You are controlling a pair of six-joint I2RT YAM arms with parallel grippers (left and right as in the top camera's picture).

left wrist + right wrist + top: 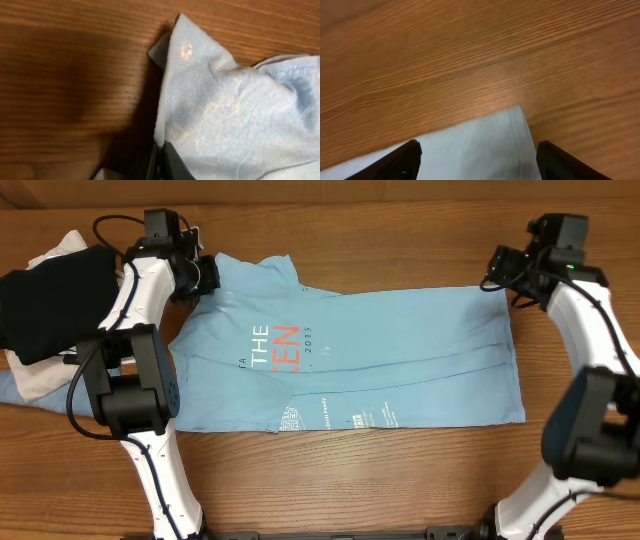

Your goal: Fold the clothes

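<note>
The light sky-blue T-shirt (400, 350) lies spread across the wooden table, with red and white chest lettering (272, 345) and small white logos near its front edge. My left gripper (205, 275) is at the shirt's far left corner. In the left wrist view its jaws (161, 156) are shut on a raised fold of the blue fabric (225, 115). My right gripper (497, 272) is at the shirt's far right corner. In the right wrist view its fingers (478, 148) are open, astride the hem corner (505, 125), which lies flat on the table.
A black folded garment (50, 295) lies at the far left on top of a beige garment (35, 375), with a bit of blue cloth (15, 392) under them. Bare wooden table (400, 480) shows in front of the shirt and beyond it.
</note>
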